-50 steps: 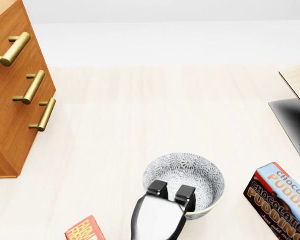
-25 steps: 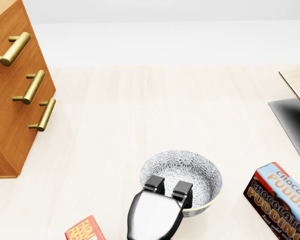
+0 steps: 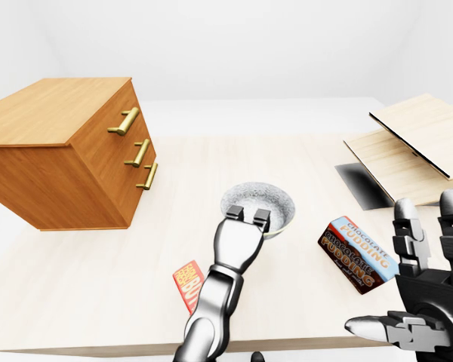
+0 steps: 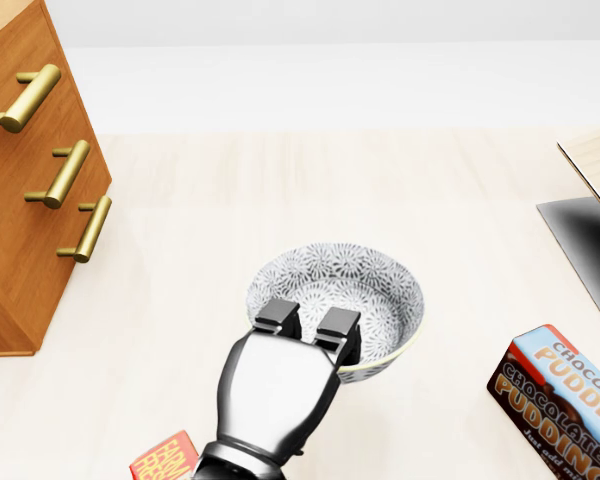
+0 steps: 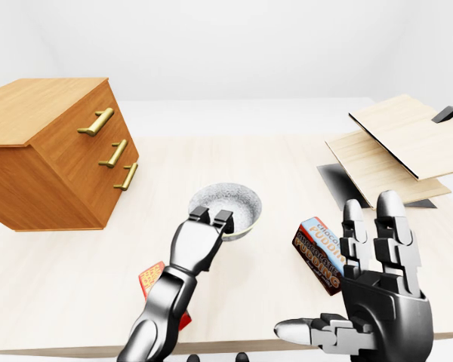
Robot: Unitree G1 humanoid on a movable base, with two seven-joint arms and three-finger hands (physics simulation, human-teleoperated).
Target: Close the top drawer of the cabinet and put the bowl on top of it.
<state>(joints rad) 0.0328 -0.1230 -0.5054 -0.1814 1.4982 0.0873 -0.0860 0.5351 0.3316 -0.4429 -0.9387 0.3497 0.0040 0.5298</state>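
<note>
A patterned grey-white bowl (image 4: 355,283) rests low in the middle of the head view, on or just above the pale table (image 4: 280,180). My left hand (image 4: 308,328) comes up from the bottom edge and is shut on the bowl's near rim, two fingers hooked inside it. The wooden cabinet (image 3: 60,151) stands at the left, its three brass-handled drawers all flush; the top handle (image 4: 20,97) is uppermost. My right hand (image 5: 366,286) hangs open at the lower right of the right-eye view, holding nothing.
A chocolate pudding box (image 4: 560,400) lies right of the bowl. A small red box (image 4: 165,460) sits by my left forearm. Stacked wooden boards (image 3: 408,143) over a dark panel (image 4: 580,245) occupy the right side.
My left hand has pushed up and to the left in the head view, and the bowl has moved with it toward the cabinet. The cabinet and boxes stay put.
</note>
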